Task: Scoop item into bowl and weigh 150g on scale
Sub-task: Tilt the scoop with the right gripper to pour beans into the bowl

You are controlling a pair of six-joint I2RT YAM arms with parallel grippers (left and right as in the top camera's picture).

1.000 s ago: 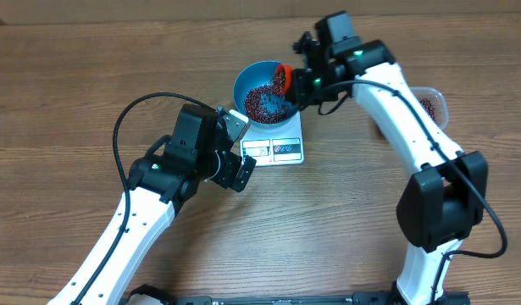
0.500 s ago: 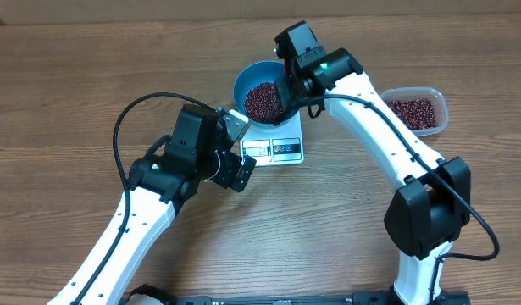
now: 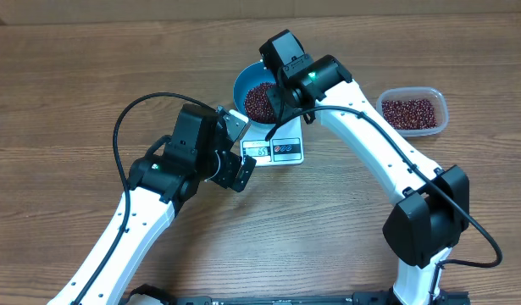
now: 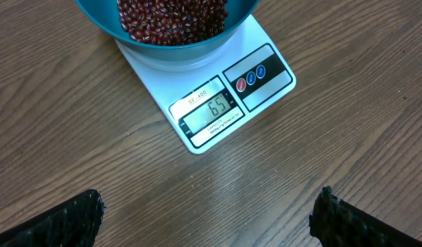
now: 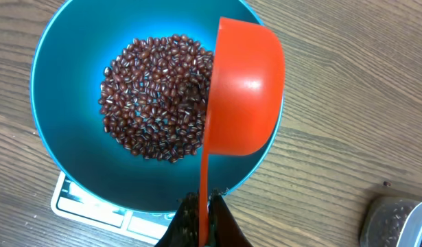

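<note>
Right gripper (image 5: 200, 214) clamped orange plastic scoop (image 5: 245, 89) over round blue plastic bowl (image 5: 63, 161) of red-brown beans (image 5: 152, 96), on flat white scale (image 4: 263, 34); left gripper (image 4: 207, 221) fingers stood apart.

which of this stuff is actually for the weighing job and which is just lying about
In use: beans, blue bowl, white scale, orange scoop in the shut right gripper, clear tub of more beans.
Lying about: nothing loose shows; the left gripper is open and empty.
</note>
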